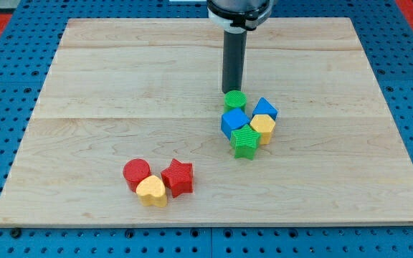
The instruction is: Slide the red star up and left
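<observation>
Red star waiting, rod far off.
The small red plastic star block (178, 177) touches the yellow heart block (152, 190), beside the red cylinder block (137, 172). My tip (232, 90), a bare rod holding nothing, sits well up-right of the star. It looks light, rigid, slippery: push its lower-right side.

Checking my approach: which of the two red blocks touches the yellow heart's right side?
The red star, pointed; the round red cylinder sits left of the yellow heart.
</observation>
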You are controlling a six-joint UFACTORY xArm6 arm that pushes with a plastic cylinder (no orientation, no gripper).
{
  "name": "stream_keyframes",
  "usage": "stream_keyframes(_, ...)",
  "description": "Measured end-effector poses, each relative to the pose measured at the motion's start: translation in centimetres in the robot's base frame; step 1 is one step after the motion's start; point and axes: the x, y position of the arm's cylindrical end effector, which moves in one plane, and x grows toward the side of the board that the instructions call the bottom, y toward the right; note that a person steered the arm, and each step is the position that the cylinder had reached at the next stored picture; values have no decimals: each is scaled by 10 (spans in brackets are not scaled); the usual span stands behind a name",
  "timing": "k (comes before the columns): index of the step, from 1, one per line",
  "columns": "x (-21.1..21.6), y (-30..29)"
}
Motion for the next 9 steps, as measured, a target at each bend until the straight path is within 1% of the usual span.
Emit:
stream_keyframes(1,0,4)
stream_keyframes(2,-1,-20)
stream_keyframes(3,38,-149)
stream_keyframes(4,116,-228)
stream_keyframes(5,211,-285)
stream_keyframes(6,232,-272)
stream_keyframes(8,227,-90)
stream_keyframes(9,211,-66)
